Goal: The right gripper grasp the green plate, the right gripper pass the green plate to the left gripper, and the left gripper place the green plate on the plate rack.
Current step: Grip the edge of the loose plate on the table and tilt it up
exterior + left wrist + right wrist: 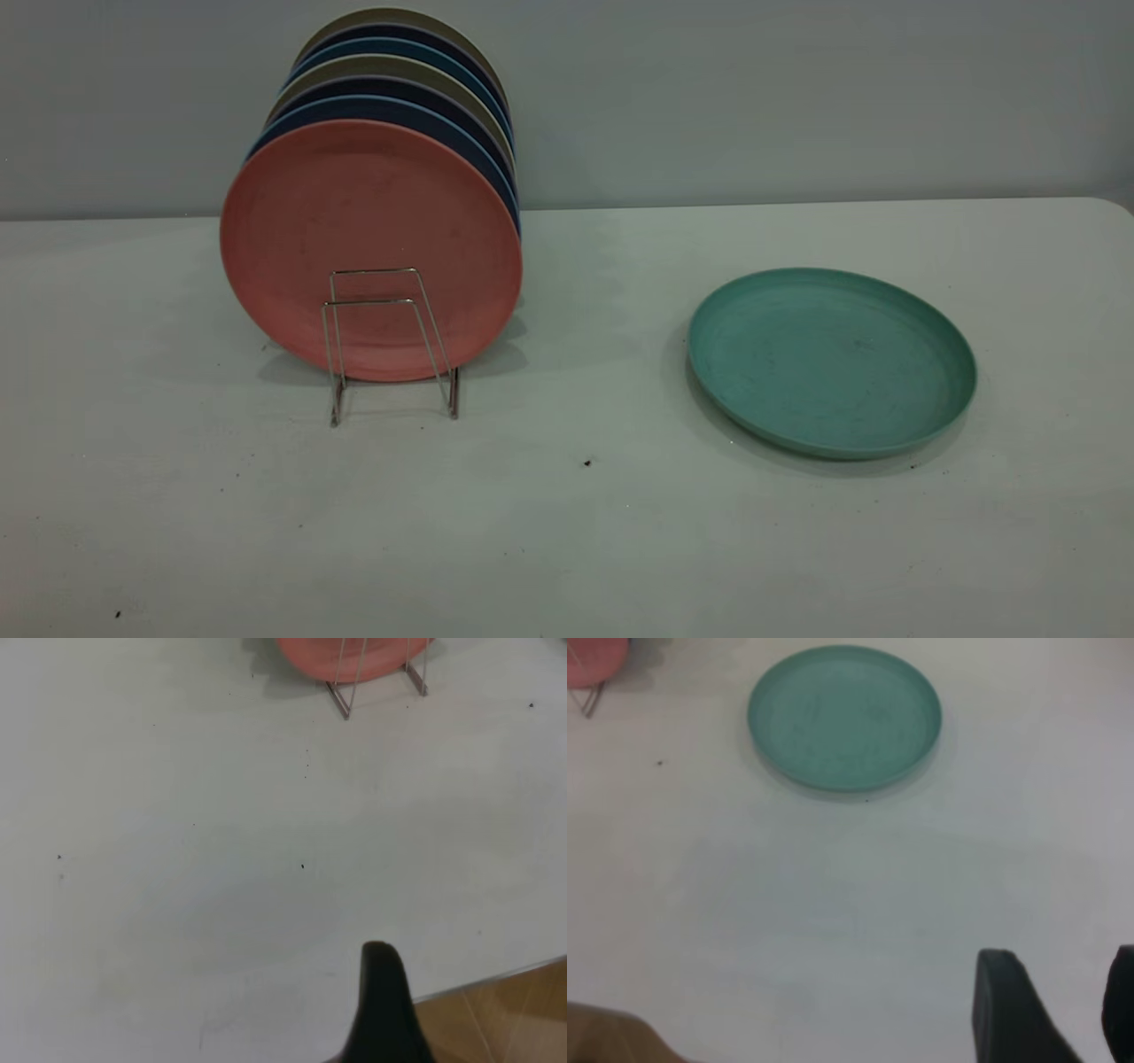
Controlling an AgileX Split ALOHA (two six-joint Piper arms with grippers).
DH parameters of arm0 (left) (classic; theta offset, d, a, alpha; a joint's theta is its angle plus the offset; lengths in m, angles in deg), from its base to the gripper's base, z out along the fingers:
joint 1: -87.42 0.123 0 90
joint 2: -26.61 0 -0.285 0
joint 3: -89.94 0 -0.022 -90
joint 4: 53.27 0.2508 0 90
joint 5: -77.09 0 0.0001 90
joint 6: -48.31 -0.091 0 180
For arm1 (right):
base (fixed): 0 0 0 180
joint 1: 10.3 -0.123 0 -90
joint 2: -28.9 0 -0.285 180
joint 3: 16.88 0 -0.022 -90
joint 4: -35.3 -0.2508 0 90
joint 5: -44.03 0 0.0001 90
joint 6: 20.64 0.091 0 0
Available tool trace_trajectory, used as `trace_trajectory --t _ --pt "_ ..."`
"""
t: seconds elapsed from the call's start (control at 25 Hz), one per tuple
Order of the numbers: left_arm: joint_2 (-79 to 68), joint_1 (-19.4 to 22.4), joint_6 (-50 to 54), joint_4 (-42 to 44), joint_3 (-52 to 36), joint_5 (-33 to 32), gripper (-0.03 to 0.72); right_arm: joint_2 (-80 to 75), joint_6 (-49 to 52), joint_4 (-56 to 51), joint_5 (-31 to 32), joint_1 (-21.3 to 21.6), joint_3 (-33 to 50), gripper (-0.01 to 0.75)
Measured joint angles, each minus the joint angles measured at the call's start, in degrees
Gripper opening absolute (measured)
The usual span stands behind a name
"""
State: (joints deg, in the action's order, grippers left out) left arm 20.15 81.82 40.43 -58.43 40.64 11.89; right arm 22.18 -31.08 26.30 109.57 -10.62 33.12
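Plainly the grasp had not begun — the green plate [831, 361] lay flat on the table [567, 532], well apart from the plate rack [390, 346]. The right gripper [1063, 1010] hung empty, jaws parted — it needed to reach the rim.

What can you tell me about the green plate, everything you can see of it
The green plate is round, teal-green and matte, plastic by the look, with a low raised rim and faint dark scuffs on its face. It lies flat, face up and empty on the white table, well clear of the rack and its standing plates. Nothing but the table touches it; no gripper is near.
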Motion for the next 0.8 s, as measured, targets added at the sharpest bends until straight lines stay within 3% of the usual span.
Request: trace_trajectory --t 0.8 --pt "0.0 0.0 -0.06 0.07 0.0 0.0 0.503 0.0 0.0 -0.96 0.0 0.0 0.0 0.273"
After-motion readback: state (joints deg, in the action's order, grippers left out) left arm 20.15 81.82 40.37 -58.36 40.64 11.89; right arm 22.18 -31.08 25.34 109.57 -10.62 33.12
